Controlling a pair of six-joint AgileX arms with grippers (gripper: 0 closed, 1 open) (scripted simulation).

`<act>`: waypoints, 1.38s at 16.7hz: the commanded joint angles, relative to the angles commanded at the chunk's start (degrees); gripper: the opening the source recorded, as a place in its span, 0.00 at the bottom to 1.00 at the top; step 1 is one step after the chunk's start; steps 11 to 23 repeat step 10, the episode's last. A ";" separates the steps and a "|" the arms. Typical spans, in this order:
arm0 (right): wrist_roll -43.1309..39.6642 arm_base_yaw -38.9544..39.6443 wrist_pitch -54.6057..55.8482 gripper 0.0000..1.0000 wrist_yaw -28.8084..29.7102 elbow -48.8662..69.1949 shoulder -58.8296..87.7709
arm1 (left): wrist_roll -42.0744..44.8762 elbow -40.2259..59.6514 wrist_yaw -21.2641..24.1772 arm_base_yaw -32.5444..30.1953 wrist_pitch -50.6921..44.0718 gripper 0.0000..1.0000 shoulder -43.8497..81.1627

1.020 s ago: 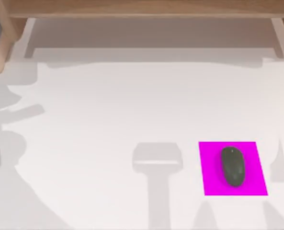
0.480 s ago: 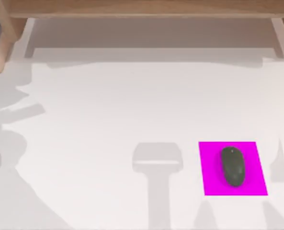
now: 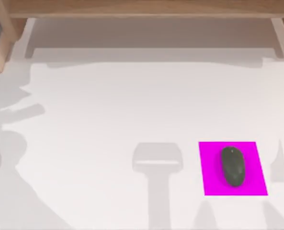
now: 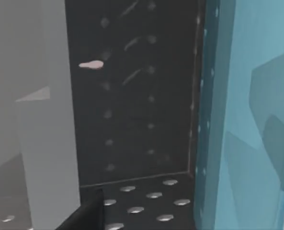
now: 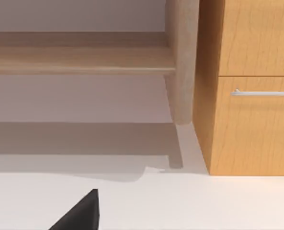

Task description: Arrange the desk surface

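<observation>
White desk surface [image 3: 108, 110] seen from above. A magenta pad [image 3: 210, 182] lies flat near its right side, bearing a dark computer mouse [image 3: 232, 166]. A tan wooden shelf [image 3: 142, 8] spans the far edge.

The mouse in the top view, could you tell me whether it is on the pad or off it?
On it. The mouse lies wholly within the magenta pad, with pad showing on every side.

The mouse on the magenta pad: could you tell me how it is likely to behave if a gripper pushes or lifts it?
The mouse is a smooth, rounded dark oval, so fingers closing on its curved sides may well slip. It lies flat and low on the magenta pad, so it probably slides rather than tips or rolls. The pad looks thin and may shift along the desk surface with it.
</observation>
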 joint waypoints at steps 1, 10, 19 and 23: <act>0.00 0.00 0.00 1.00 0.00 0.00 0.00 | 0.12 -0.64 0.30 0.11 0.16 1.00 -0.66; 0.00 0.00 0.00 1.00 0.00 0.00 0.00 | 1.41 -10.85 3.62 3.99 2.62 1.00 -7.38; 0.00 0.00 0.00 1.00 0.00 0.00 0.00 | 1.41 -10.85 3.62 3.99 2.62 1.00 -7.38; 0.00 0.00 0.00 1.00 0.00 0.00 0.00 | 1.41 -10.85 3.62 3.99 2.62 1.00 -7.38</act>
